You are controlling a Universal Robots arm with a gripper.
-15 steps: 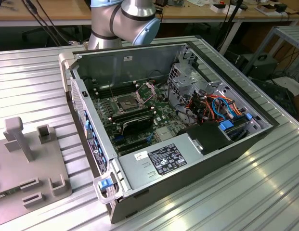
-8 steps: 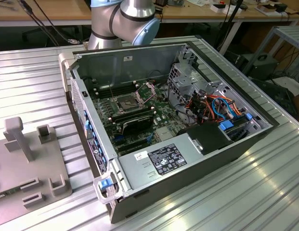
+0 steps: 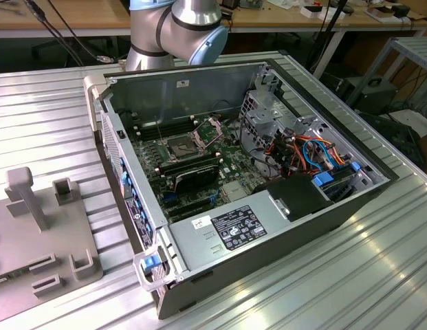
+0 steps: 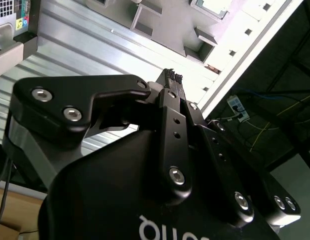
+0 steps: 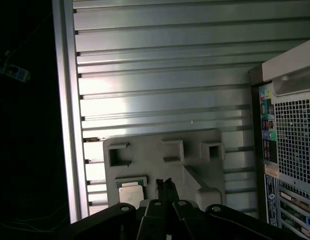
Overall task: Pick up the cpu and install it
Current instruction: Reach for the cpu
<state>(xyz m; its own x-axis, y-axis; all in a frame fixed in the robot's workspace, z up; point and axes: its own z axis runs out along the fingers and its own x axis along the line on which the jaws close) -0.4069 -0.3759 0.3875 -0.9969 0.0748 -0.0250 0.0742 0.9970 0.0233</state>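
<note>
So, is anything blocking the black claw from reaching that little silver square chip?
Nothing visible. The silver-grey square cpu lies uncovered in a recess of the pale grey holder block, and the black gripper points toward that block.

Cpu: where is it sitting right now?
In the first wrist view the cpu lies in a recess of the grey fixture block, near the gripper and outside the computer case.

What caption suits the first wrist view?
Shut gripper hovers near the cpu lying in its grey holder beside the computer case.
</note>
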